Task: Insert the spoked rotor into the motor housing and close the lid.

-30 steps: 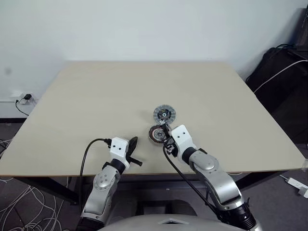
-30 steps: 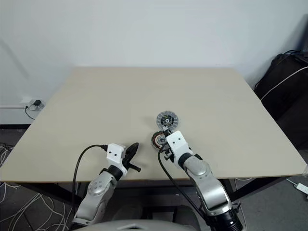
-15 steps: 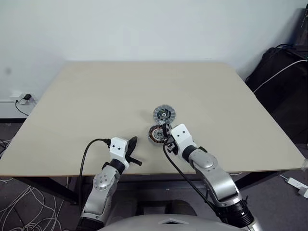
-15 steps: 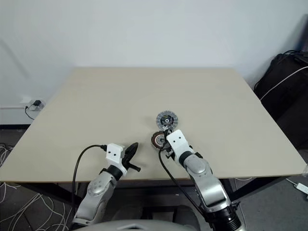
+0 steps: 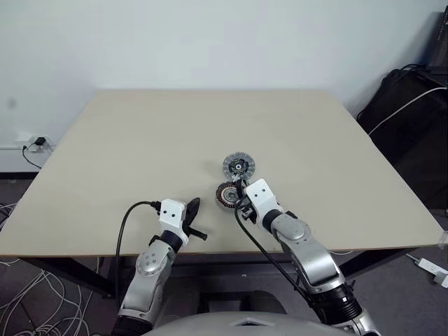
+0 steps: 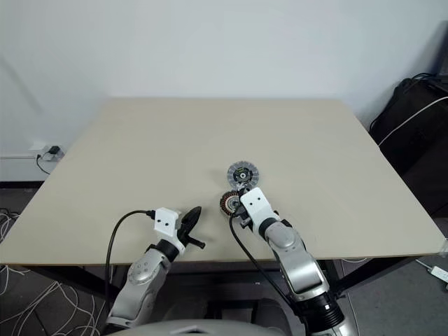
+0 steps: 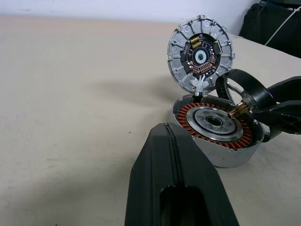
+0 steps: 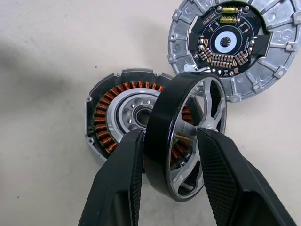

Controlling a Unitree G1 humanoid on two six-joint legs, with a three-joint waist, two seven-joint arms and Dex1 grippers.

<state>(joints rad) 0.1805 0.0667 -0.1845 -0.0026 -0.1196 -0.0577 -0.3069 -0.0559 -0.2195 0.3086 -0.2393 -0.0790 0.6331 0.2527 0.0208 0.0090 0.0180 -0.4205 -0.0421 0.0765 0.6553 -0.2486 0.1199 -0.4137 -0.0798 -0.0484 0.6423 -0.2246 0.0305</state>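
Observation:
The motor housing (image 8: 117, 115), with its ring of copper windings around a pale metal centre, lies flat on the table. Behind it lies the lid (image 8: 235, 75), silver and ribbed, its dark circuit face up. My right gripper (image 8: 169, 141) is shut on the spoked rotor (image 8: 207, 110), a dark rim with silver spokes. It holds the rotor on edge, tilted over the housing's right side. Whether the rotor touches the housing I cannot tell. My left gripper (image 7: 165, 129) is shut and empty, and it points at the housing (image 7: 216, 127) from the left.
The parts sit near the front edge of the beige table (image 5: 140, 140), the lid (image 5: 239, 166) just past the housing (image 5: 225, 194). A black cable (image 5: 126, 224) loops from my left wrist. A black bag (image 5: 413, 112) stands off the table's right side.

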